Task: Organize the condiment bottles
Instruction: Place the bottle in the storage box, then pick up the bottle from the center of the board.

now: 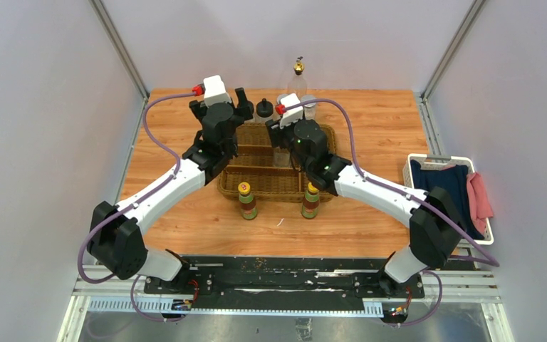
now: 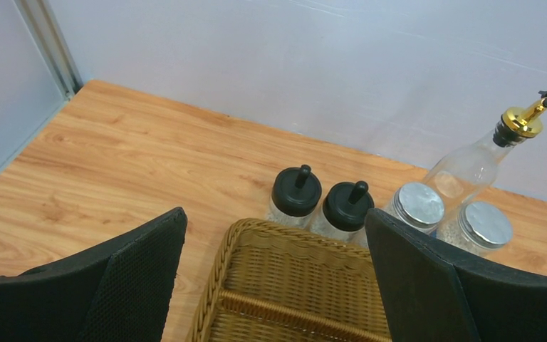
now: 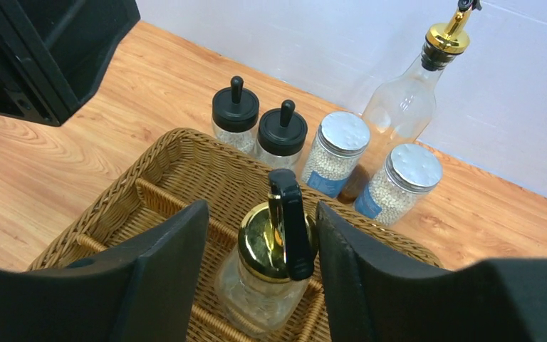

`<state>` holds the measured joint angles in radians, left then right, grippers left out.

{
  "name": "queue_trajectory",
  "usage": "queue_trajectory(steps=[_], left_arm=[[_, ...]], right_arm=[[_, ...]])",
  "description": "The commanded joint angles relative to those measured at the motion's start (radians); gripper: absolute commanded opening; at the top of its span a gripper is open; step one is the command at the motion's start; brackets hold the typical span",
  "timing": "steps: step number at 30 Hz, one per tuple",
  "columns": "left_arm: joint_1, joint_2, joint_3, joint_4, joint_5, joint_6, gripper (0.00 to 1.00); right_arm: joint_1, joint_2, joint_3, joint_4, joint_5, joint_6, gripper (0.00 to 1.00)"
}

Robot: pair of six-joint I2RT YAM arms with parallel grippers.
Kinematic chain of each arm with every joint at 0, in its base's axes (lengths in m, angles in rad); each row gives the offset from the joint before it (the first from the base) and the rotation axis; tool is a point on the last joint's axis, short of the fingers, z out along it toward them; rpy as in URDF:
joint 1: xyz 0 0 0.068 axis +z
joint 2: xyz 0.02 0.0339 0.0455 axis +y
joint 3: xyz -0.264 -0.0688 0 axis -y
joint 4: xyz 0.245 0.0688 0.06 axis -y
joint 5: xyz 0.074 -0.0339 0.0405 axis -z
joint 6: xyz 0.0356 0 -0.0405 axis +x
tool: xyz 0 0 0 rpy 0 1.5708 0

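Right gripper (image 3: 261,208): fingers parted astride the squat clear gold-topped glass jar (image 3: 271,246), apparently unclamped, so it stands upright inside the woven wicker basket (image 3: 149,153). Left gripper (image 2: 274,221): fingers wide, empty, over the basket's far rim, likely for the black-capped jars (image 2: 296,192) just behind the basket.

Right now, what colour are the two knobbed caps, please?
Knobbed caps are black, clearest in the right wrist view.

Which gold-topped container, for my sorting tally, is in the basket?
The jar at the right claw, standing inside the basket; the bottle stands on the table behind the grey-lidded jars.
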<state>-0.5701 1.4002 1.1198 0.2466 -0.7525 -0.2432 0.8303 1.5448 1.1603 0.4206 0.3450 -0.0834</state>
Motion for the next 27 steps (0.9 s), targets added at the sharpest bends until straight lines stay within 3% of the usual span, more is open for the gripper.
queue_trajectory(steps=[1,27], left_arm=[[-0.009,0.013,0.007,0.025,-0.031,-0.006,0.99],[-0.016,0.017,0.038,0.024,-0.033,0.014,0.99]], right_arm=[[0.010,-0.034,0.022,0.022,0.009,-0.009,0.63],[0.010,-0.048,0.101,-0.003,0.011,-0.076,0.68]])
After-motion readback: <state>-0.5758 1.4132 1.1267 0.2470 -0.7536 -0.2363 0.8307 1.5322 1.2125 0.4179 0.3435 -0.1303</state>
